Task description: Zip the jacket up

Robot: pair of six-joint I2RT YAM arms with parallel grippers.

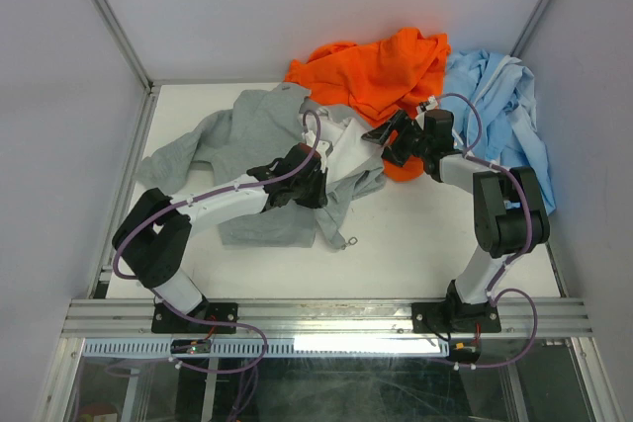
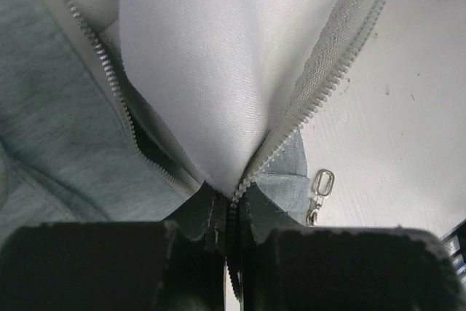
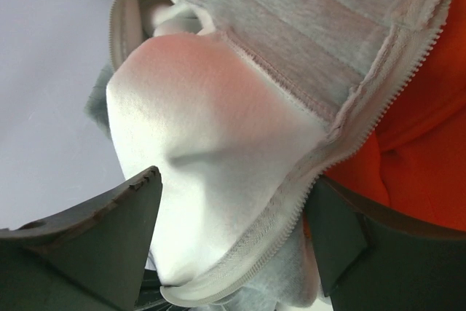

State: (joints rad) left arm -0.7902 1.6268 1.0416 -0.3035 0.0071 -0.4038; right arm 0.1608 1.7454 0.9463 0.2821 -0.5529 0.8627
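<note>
Grey fleece, the jacket (image 1: 259, 130) lies open at centre-left of the overhead view on the white table (image 1: 425, 244). The left gripper (image 2: 229, 227) is pinched tight on its zipper edge, right where the two rows of zipper teeth (image 2: 320, 85) meet at the bottom of its wrist view. The pull tab (image 2: 321, 191) dangles just to the right. The right gripper (image 3: 234, 183) stands wide, straddling the front edge. My advice: anchor the hem, take the tab squarely, and draw straight along the teeth.

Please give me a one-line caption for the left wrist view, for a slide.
Left gripper shut on the jacket where its open zipper rows meet.
</note>
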